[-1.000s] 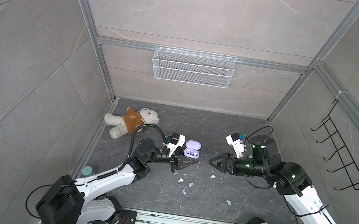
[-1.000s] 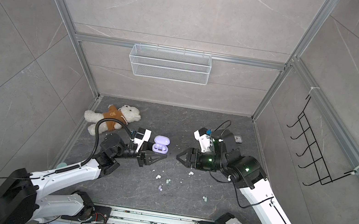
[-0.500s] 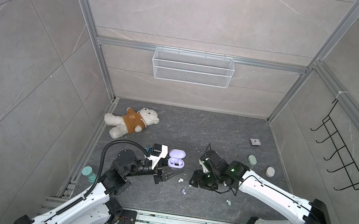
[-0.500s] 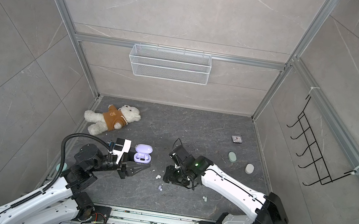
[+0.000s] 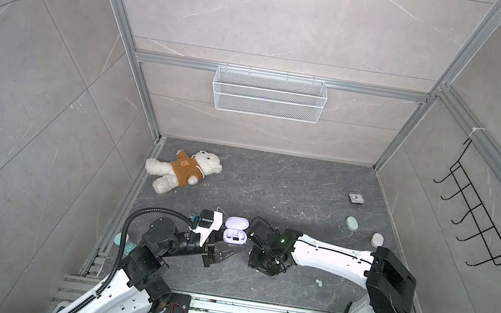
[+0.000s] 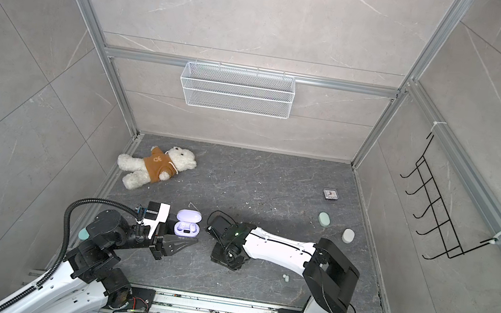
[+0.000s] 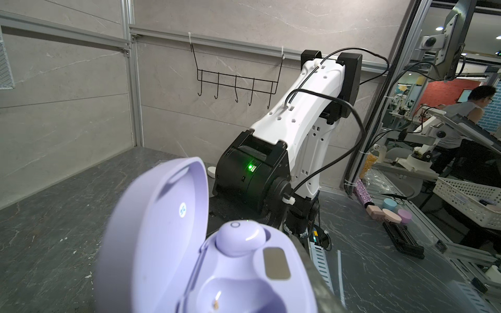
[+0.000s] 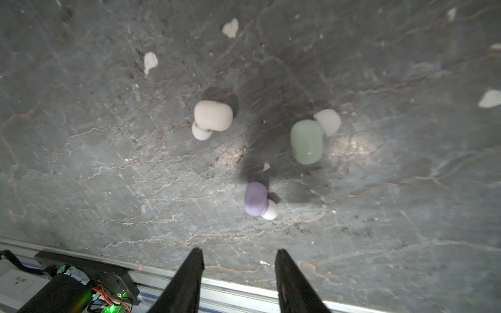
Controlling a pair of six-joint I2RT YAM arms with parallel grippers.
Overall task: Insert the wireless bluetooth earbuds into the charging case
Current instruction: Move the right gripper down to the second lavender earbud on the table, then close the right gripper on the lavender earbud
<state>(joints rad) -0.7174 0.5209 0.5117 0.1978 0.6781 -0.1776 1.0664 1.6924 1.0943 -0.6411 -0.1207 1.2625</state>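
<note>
My right end effector [image 8: 239, 250], jaws half-open near the lilac earbud [image 8: 255, 199], could flick that tiny bud across the counter [image 8: 108, 176], away from the charging case [image 5: 235, 231] my left end effector [image 5: 227, 254] clamps.

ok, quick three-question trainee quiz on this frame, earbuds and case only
1. Multiple choice: in the right wrist view, which loose earbud lies nearest the right gripper? A) white B) lilac C) mint green
2. True or false: both sockets of the open lilac charging case hold earbuds.
3. Short answer: is the right gripper gripping anything?

Key
1. B, the lilac earbud.
2. False: there is one seated earbud, and the other socket is empty.
3. No: its jaws stand apart with nothing between them.
</note>
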